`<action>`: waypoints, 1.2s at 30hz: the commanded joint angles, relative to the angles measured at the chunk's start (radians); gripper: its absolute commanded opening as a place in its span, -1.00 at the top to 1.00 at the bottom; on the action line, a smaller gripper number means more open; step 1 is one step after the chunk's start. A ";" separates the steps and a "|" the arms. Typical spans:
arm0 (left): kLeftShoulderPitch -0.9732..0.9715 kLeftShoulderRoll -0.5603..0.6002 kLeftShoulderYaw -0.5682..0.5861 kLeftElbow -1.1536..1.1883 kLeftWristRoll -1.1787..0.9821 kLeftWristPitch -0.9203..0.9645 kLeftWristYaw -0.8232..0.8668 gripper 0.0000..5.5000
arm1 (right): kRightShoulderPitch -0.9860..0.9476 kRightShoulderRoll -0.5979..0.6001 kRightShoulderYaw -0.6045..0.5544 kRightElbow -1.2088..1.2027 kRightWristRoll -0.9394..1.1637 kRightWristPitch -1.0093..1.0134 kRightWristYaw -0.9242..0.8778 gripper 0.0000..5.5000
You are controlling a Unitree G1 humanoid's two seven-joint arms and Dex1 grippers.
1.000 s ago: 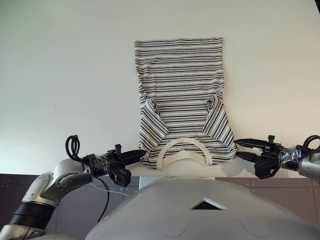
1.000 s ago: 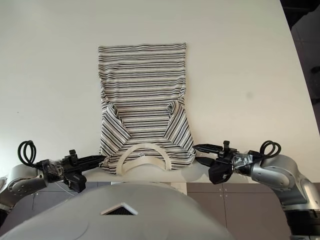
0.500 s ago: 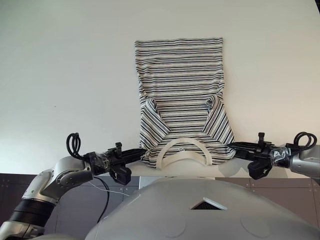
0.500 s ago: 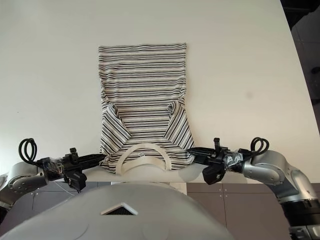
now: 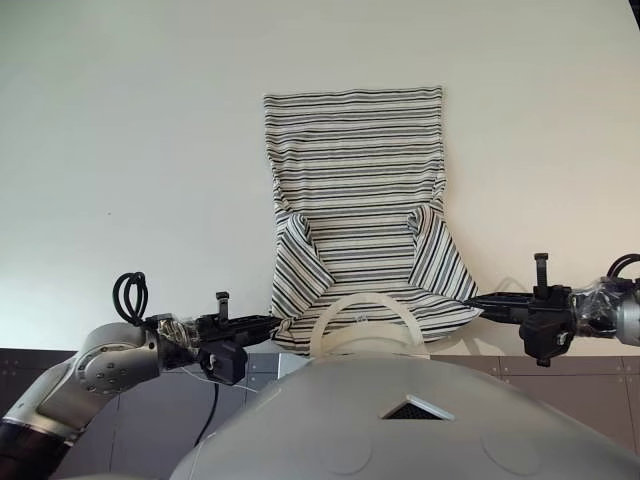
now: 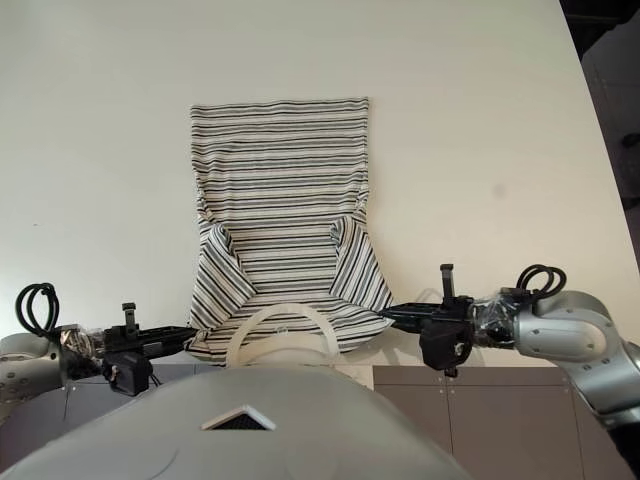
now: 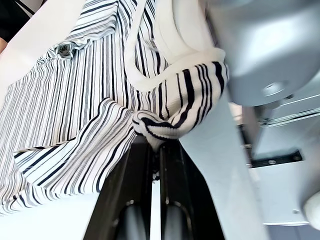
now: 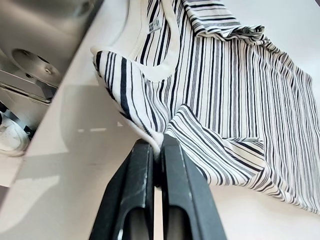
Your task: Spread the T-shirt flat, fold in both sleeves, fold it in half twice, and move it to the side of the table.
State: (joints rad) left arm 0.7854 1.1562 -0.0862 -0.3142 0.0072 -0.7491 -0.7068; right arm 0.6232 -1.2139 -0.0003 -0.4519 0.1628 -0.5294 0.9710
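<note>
Striped T-shirt, collar half hidden, is clamped by left gripper and right gripper.

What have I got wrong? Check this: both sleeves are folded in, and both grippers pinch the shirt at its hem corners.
The corners are wrong. Both sleeves are folded in, and the left gripper and right gripper pinch the shirt at its shoulder corners, beside the collar. The wrist views show it.

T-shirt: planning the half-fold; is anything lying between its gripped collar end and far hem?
Nothing visible does: left gripper and right gripper hold the T-shirt by its shoulder corners; only its cloth lies beyond.
</note>
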 commanded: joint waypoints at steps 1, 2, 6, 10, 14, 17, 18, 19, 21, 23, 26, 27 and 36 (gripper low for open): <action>0.169 0.074 0.160 -0.107 -0.182 0.066 -0.087 0.96 | 0.153 -0.035 -0.191 -0.164 0.154 0.180 0.080 0.96; 0.170 0.085 0.187 -0.143 -0.277 0.120 -0.112 0.96 | 0.126 -0.043 -0.224 -0.198 0.229 0.261 0.081 0.96; -0.082 0.084 0.188 -0.191 -0.614 0.427 -0.135 0.96 | -0.237 -0.098 -0.180 -0.167 0.534 0.591 0.078 0.96; -0.559 -0.042 0.061 -0.068 -0.680 0.753 -0.103 0.96 | -0.784 0.046 0.071 0.092 0.549 0.849 0.225 0.96; -0.956 -0.241 -0.077 0.194 -0.548 0.935 -0.082 0.96 | -1.205 0.287 0.281 0.530 0.343 0.881 0.349 0.96; -1.141 -0.363 -0.127 0.417 -0.440 0.955 -0.070 0.96 | -1.390 0.443 0.358 0.860 0.194 0.794 0.367 0.96; -1.188 -0.397 -0.136 0.485 -0.410 0.952 -0.068 0.96 | -1.435 0.486 0.367 0.964 0.155 0.763 0.358 0.96; -1.238 -0.433 -0.142 0.571 -0.373 0.939 -0.060 0.96 | -1.488 0.539 0.372 1.095 0.112 0.723 0.335 0.96; -1.299 -0.485 -0.150 0.694 -0.315 0.911 -0.059 0.96 | -1.554 0.610 0.374 1.285 0.047 0.660 0.301 0.96; -1.328 -0.527 -0.166 0.792 -0.258 0.877 -0.059 0.96 | -1.585 0.659 0.377 1.424 -0.008 0.609 0.265 0.96; -1.336 -0.616 -0.189 0.994 -0.145 0.806 0.024 0.89 | -1.590 0.740 0.344 1.608 -0.084 0.540 0.072 0.90; -1.333 -0.647 -0.189 1.066 -0.110 0.785 0.082 0.84 | -1.584 0.766 0.304 1.653 -0.082 0.530 -0.019 0.83; -1.377 -0.752 -0.085 1.230 -0.066 0.718 0.192 0.34 | -1.547 0.828 0.142 1.723 -0.104 0.488 -0.185 0.35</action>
State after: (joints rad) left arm -0.5658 0.4250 -0.1909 0.8998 -0.0705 -0.0461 -0.5144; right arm -0.9322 -0.3967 0.1588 1.2728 0.0768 -0.0249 0.7847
